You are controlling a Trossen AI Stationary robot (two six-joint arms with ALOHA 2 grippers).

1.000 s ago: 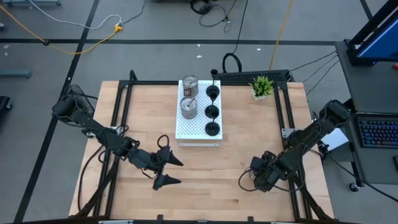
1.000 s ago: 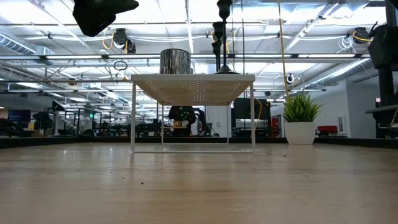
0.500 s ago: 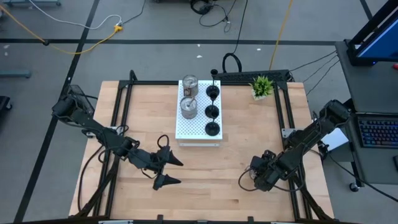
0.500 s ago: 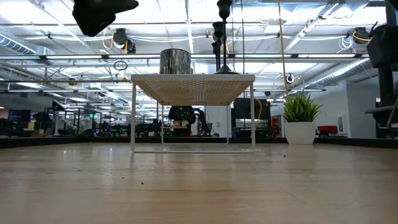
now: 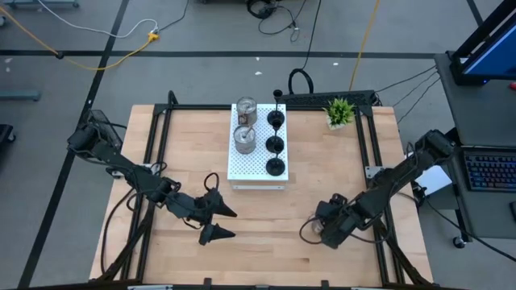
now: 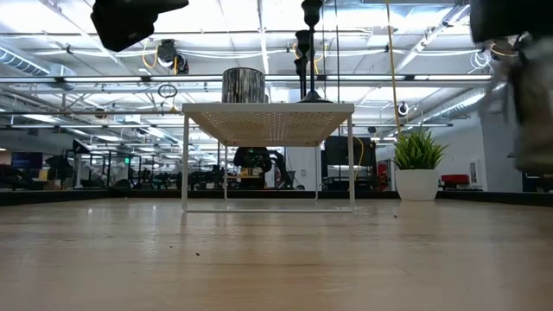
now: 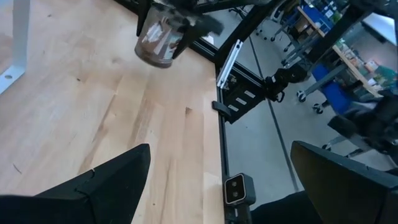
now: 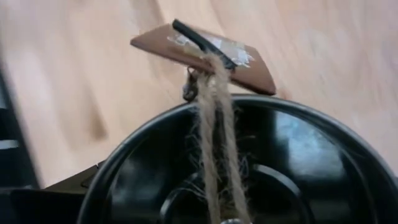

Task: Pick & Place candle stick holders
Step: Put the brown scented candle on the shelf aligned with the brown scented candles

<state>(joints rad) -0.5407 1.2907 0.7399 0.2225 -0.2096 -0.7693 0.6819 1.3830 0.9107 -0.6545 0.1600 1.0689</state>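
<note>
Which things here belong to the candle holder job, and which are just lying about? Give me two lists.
Job:
- two silver holders and three black holders on the white stand
- third silver holder, held in the right gripper
- left gripper, open, waiting over the table

Lying about:
- potted plant at the table's far edge
- keyboard off the table

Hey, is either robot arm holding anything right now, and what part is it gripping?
The right gripper holds a silver candle holder by its upper end, above the table; exact contact is unclear. The left gripper is open and empty.
</note>
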